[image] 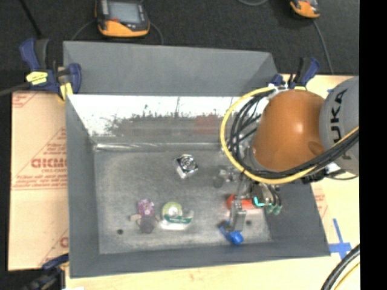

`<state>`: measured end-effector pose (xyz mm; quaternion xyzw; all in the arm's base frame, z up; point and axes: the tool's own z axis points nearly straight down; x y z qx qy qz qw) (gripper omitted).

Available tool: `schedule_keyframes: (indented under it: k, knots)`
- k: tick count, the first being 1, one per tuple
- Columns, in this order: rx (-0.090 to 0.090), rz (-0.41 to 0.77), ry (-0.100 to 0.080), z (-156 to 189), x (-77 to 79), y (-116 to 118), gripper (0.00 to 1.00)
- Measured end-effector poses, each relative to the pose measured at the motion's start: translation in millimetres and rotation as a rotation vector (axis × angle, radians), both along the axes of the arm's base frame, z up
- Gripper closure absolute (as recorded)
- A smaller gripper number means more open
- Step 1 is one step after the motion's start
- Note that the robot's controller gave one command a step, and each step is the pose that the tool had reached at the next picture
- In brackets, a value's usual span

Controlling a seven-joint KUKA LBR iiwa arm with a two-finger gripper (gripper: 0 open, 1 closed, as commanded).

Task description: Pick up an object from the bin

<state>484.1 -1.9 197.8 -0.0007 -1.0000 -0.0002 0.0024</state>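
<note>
The grey bin (84, 180) has five small things in it, one of each kind. One blue lump (234, 237) lies at the lower right. One red bit (230, 202) lies just above it. One shiny silver thing (186, 165) sits in the middle. One green-and-white round thing (176, 215) and one purple thing (145, 208) lie close together at the lower left. The big orange cover (284, 132) hides the bin's right side. The gripper (238, 217) is right beside the red bit, its tip just above the blue lump. I cannot tell if it is open or closed.
</note>
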Motion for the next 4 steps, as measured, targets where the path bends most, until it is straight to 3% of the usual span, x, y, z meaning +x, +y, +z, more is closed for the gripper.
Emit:
schedule_keyframes:
  k: [1,2,3,4]
  knots:
    - [-0.004,0.057,-0.002,-59.5,26.0,-75.1,0.0]
    - [-0.002,0.331,-0.006,-127.5,49.3,-99.2,0.0]
    - [-0.001,0.33,-0.008,-126.3,50.1,-98.6,1.0]
    - [-0.005,0.261,-0.017,80.9,55.0,-118.5,1.0]
